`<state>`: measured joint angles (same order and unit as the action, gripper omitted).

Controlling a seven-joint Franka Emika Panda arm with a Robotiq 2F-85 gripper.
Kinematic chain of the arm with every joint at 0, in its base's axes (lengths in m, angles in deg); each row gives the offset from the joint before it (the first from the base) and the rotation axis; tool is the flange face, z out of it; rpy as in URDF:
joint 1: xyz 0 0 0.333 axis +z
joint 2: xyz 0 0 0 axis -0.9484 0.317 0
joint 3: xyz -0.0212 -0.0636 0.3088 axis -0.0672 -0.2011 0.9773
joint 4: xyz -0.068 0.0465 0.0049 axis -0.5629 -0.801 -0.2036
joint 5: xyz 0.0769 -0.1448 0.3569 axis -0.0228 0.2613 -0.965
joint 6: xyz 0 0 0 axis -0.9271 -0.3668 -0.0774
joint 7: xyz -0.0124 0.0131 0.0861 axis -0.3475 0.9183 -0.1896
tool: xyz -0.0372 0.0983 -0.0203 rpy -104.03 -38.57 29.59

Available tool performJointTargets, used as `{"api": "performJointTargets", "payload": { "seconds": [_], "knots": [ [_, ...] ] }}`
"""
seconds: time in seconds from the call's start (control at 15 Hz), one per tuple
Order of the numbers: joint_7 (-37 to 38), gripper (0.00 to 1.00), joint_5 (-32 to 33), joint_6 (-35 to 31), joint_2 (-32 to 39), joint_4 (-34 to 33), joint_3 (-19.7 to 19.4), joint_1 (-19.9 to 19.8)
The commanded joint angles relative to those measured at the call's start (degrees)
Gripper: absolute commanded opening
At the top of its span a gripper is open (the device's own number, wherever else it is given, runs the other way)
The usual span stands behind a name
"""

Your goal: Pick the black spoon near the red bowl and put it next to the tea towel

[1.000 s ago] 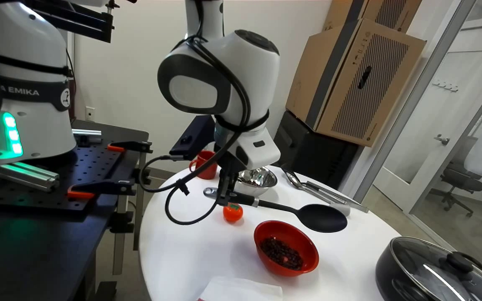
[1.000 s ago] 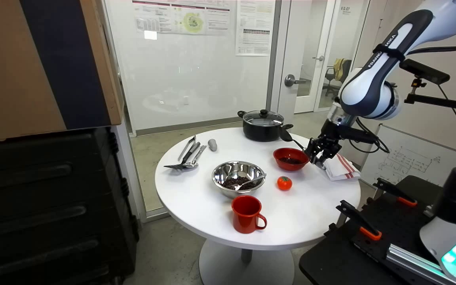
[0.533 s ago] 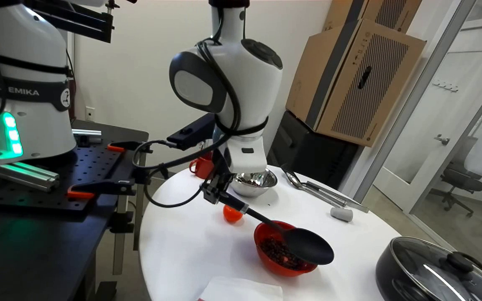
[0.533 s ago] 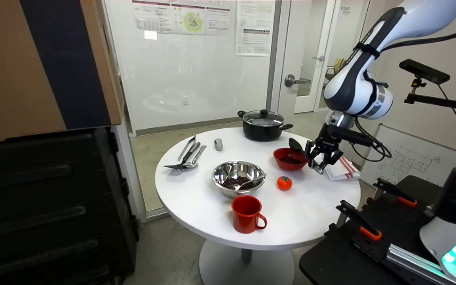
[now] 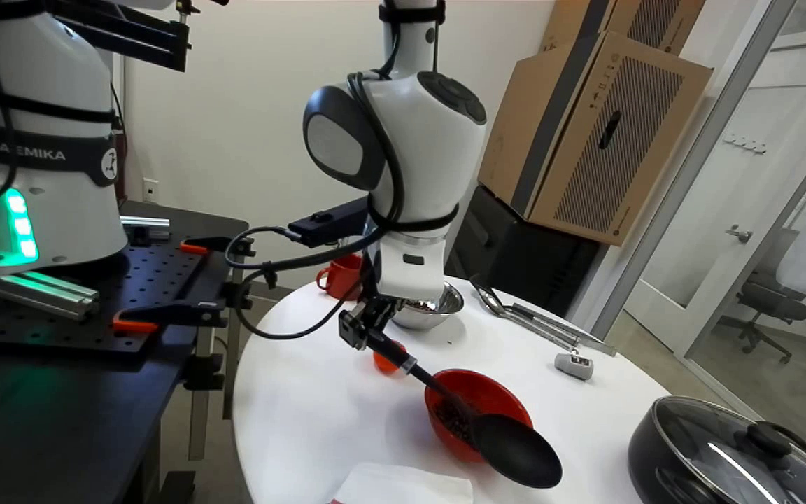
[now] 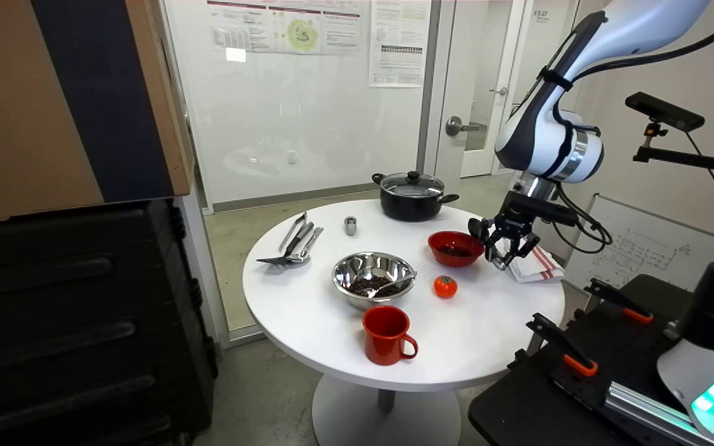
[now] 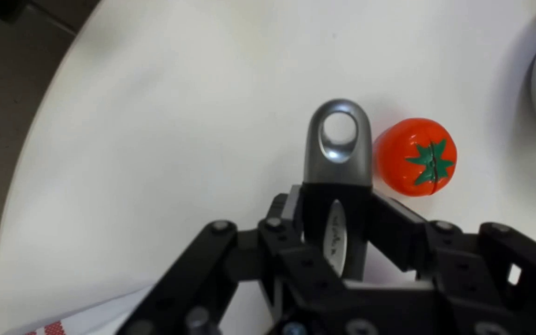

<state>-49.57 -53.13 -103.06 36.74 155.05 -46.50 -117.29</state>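
Observation:
My gripper (image 7: 334, 209) is shut on the handle of the black spoon (image 7: 338, 170), with the grey handle tip sticking out past the fingers. In an exterior view the spoon's black head (image 5: 518, 451) hangs lower than the handle, across and past the rim of the red bowl (image 5: 492, 393). Whether it touches the bowl cannot be told. The gripper (image 6: 498, 253) also shows beside the red bowl (image 6: 456, 260) in an exterior view. The tea towel (image 6: 537, 263), white with red stripes, lies behind the gripper there. It also shows in an exterior view (image 5: 403, 484) and in the wrist view (image 7: 103, 312).
A tomato (image 7: 415, 157) lies close to the handle tip in the wrist view. A steel bowl (image 6: 357, 298), red mug (image 6: 385, 339), lidded black pot (image 6: 411, 203), small grey object (image 6: 350, 226) and several utensils (image 6: 295, 244) are on the round white table (image 6: 307, 322).
The spoon has swung so its head moved over the red bowl and past its rim towards the towel side. The arm has shifted and turned with it. The small grey object has rolled slightly.

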Motion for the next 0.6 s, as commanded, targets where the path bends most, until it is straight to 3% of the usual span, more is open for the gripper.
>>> {"api": "performJointTargets", "payload": {
  "seconds": [0.0,0.53],
  "knots": [
    [0.3,0.09,-3.5,2.3,-1.8,-1.5,-7.1,7.4],
    [2.0,0.09,-3.2,0.8,1.1,-3.6,-21.9,22.0]
  ]
}}
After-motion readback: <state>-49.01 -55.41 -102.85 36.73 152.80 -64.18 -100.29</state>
